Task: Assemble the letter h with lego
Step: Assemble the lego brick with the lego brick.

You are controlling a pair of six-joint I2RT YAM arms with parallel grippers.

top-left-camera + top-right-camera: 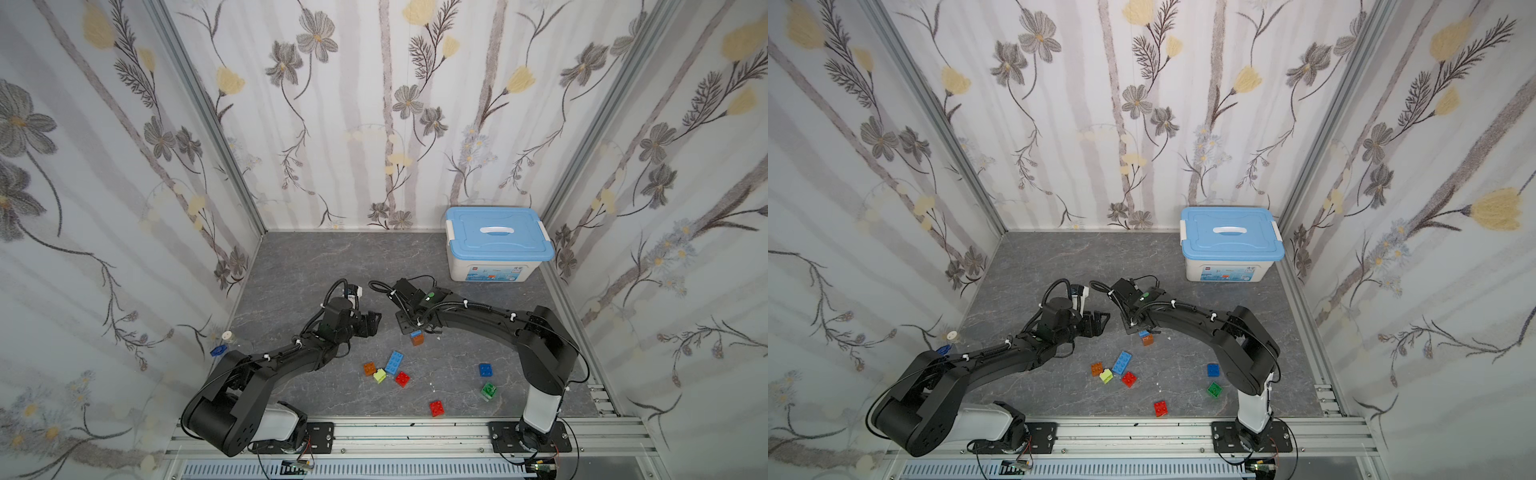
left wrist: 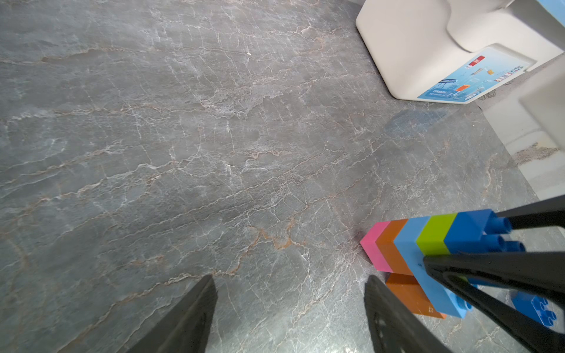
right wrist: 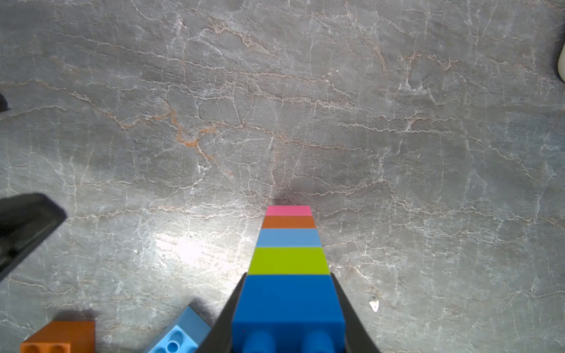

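Pinching lego stack (image 3: 289,259) is right end effector (image 3: 288,276); left end effector (image 2: 289,278) spread; label (image 2: 470,81) illegible.

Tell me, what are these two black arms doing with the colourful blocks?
They are building a letter h from lego. The right arm has its jaws shut on the blue top brick of a five-colour stack standing on the table. The left arm hovers beside it, jaws open and empty. Several loose bricks lie nearby.

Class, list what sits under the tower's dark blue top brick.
Under the dark blue brick, in the right gripper: lime brick, light-blue brick, orange brick, pink brick, then the table. Studs between them are covered.
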